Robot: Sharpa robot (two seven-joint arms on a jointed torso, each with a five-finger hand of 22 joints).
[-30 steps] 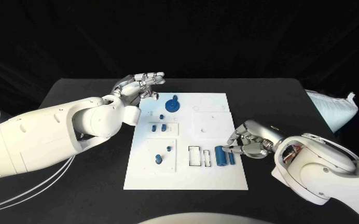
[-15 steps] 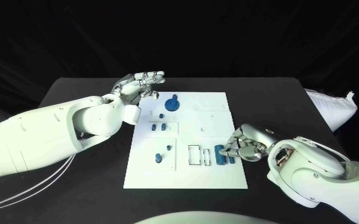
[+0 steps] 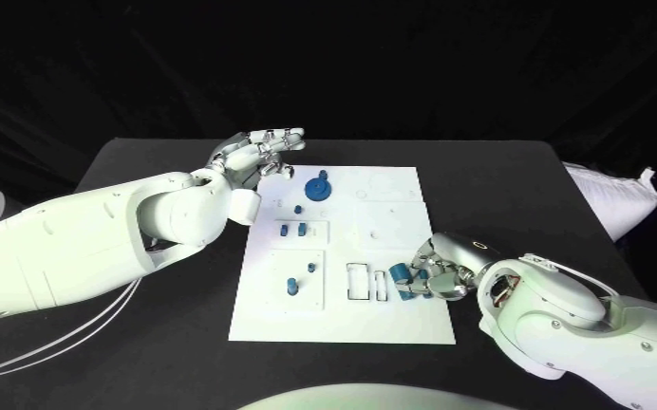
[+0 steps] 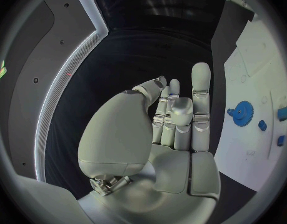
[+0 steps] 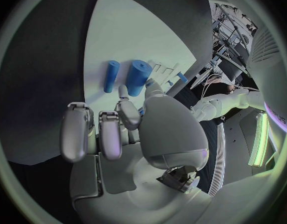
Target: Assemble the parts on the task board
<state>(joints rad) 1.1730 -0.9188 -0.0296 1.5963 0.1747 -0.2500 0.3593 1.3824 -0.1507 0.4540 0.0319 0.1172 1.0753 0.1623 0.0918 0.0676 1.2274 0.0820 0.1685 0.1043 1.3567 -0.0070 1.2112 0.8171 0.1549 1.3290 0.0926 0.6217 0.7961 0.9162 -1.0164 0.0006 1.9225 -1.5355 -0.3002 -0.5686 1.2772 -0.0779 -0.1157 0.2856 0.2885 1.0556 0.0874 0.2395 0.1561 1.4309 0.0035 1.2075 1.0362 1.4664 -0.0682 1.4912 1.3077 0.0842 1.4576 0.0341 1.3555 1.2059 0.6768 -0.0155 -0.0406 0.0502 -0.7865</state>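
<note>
The white task board (image 3: 343, 310) lies mid-table. On it are a blue gear (image 3: 318, 188), small blue pegs (image 3: 288, 231) and another peg (image 3: 291, 286). A thick blue cylinder (image 5: 137, 77) and a thin one (image 5: 110, 76) lie side by side near the board's right edge. My right hand (image 3: 436, 273) reaches over that edge, its thumb and a fingertip (image 5: 123, 91) at the thick cylinder's near end; I cannot tell whether they grip it. My left hand (image 3: 260, 155) hovers past the board's far-left corner, fingers apart and holding nothing. The left wrist view shows the gear (image 4: 242, 113) beside that hand (image 4: 175, 129).
Two empty dark-rimmed slots (image 3: 367, 284) sit just left of the cylinders. A pale bag (image 3: 613, 196) lies at the table's right edge. Bare black table (image 3: 164, 334) surrounds the board.
My right hand has slid left onto the board's edge and now covers part of the cylinders. The left hand has stayed where it was.
</note>
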